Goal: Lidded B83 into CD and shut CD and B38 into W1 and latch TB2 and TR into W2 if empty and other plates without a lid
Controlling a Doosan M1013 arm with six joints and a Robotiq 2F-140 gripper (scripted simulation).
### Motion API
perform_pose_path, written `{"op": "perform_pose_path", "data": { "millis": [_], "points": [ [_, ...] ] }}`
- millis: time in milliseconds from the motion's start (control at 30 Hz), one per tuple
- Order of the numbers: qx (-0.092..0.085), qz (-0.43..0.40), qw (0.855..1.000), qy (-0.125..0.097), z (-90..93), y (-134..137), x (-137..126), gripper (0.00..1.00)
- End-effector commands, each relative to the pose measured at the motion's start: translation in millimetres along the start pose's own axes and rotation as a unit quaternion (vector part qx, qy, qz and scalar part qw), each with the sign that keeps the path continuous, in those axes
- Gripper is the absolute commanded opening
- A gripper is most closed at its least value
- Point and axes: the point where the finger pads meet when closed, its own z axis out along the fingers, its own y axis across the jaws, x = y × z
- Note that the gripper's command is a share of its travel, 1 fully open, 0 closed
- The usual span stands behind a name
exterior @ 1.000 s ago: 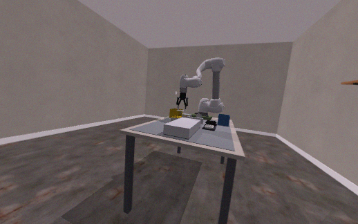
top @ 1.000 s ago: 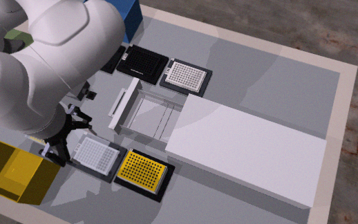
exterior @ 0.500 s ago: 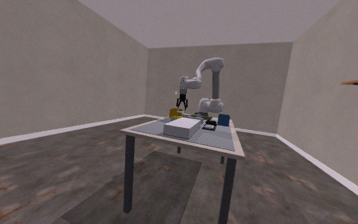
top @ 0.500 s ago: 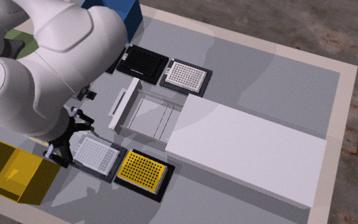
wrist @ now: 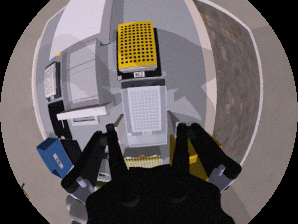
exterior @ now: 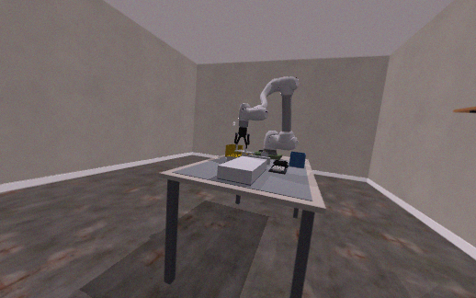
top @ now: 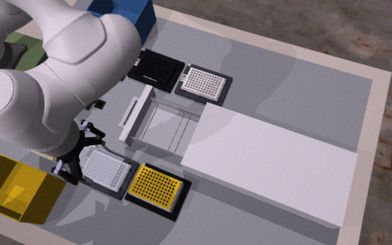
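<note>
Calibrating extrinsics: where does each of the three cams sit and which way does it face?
Top: above the bench, angled down on the open drawer; white arm links and hand show.
Exterior: above tabletop level, off a table corner, facing the whole arm.
Wrist: behind the hand, looking down past its fingers, spread over a pale plate.
Top and wrist share the yellow grid rack.
</note>
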Motion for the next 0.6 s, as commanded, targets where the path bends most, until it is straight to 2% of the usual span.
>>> {"op": "perform_pose_path", "data": {
  "millis": [0, 567],
  "points": [
    [0.0, 0.0, 1.0, 0.0, 3.3, 0, 0, 0.0],
    [0.0, 0.0, 1.0, 0.0, 23.3, 0, 0, 0.0]
  ]
}}
